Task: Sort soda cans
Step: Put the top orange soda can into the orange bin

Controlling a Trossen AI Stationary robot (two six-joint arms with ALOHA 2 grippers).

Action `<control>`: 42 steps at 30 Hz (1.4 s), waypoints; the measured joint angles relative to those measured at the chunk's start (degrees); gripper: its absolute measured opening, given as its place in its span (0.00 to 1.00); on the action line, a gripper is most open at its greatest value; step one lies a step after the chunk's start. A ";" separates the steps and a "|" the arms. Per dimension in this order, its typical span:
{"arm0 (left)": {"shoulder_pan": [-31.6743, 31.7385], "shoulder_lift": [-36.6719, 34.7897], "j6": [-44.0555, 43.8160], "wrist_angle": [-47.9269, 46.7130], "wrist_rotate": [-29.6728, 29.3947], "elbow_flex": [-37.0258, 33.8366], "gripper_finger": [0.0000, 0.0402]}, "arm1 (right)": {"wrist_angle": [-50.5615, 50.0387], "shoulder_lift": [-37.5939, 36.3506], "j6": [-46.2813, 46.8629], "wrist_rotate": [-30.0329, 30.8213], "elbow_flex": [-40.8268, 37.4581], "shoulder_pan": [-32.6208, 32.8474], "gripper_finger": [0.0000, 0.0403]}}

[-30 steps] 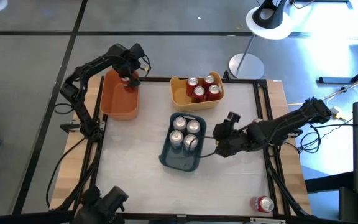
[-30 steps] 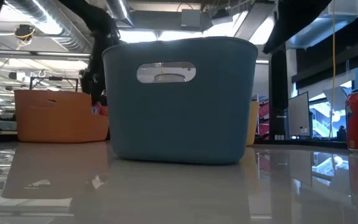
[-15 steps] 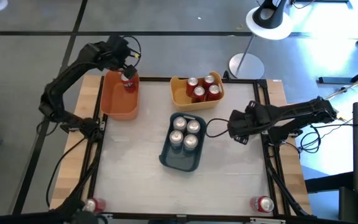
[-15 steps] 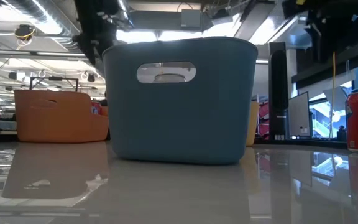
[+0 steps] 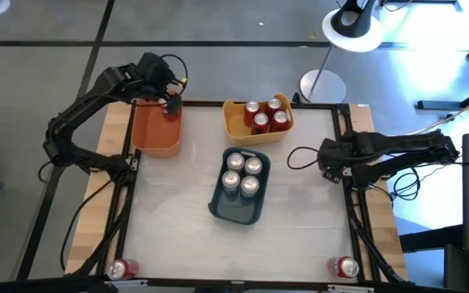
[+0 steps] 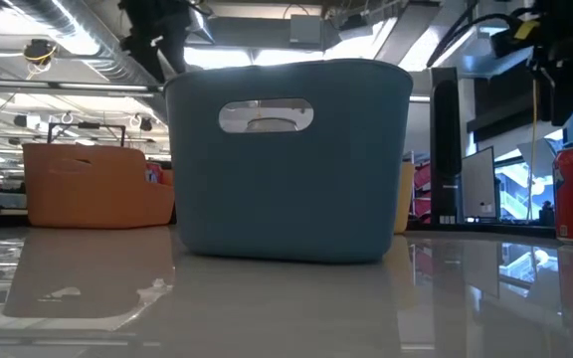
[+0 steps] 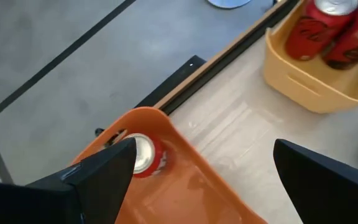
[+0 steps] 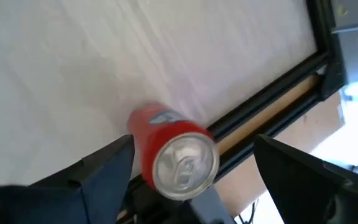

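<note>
Several red soda cans [image 5: 265,115] stand in the yellow bin [image 5: 233,126]. Several silver ones [image 5: 242,172] stand in the dark blue bin [image 5: 236,210]. One red can [image 7: 145,155] stands in the far end of the orange bin [image 5: 155,134]. My left gripper [image 5: 172,99] hangs open above that end. My right gripper [image 5: 324,156] is open over the table's right side, with nothing between its fingers. Two loose red cans stand upright at the near edge, one at the left [image 5: 120,268] and one at the right [image 5: 344,266], the latter beside the rail [image 8: 173,152].
A black frame rail [image 5: 348,187] runs round the white table top. The three bins take up the far and middle part. Bare white surface [image 5: 177,236] lies between the blue bin and the near edge. A lamp base [image 5: 322,85] stands beyond the far edge.
My left gripper has risen out of the orange bin and drawn back toward the far left corner, tipping less steeply; the red can stays in the bin. My right gripper has gone from beside the blue bin toward the table's right edge and tipped further down.
</note>
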 joint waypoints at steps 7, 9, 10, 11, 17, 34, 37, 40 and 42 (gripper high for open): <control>-2.71 0.00 -0.20 0.36 -0.02 0.00 0.91 | 0.87 -0.19 0.01 -0.27 -2.35 0.00 0.82; -3.25 0.00 -0.20 0.37 -0.01 0.00 0.91 | 0.88 -0.52 -0.68 -0.94 -4.05 0.00 0.82; -3.52 0.00 -0.27 0.37 -0.02 -0.02 0.91 | 1.07 -1.09 -1.33 -1.27 -4.97 0.00 0.82; -3.80 0.00 -0.36 0.41 -0.02 -0.02 0.91 | 0.93 -1.72 -1.43 -2.10 -5.73 0.00 0.82; -4.90 0.00 0.16 0.51 -0.01 -0.04 0.91 | 1.32 -7.12 0.08 -4.74 -7.86 0.02 0.82; -5.34 0.00 1.13 2.34 -0.04 -0.04 0.91 | 5.13 -17.02 7.33 -4.96 -17.25 0.04 0.82; -5.34 0.00 1.13 2.36 -0.04 -0.04 0.91 | 6.31 -16.95 4.51 -5.02 -19.06 0.04 0.82; -5.34 0.00 1.13 2.45 -0.04 -0.04 0.91 | 6.98 -16.28 2.41 -5.22 -19.85 0.04 0.82; -5.34 0.00 1.13 2.47 -0.04 -0.04 0.91 | 7.13 -15.93 1.61 -5.27 -19.79 0.02 0.82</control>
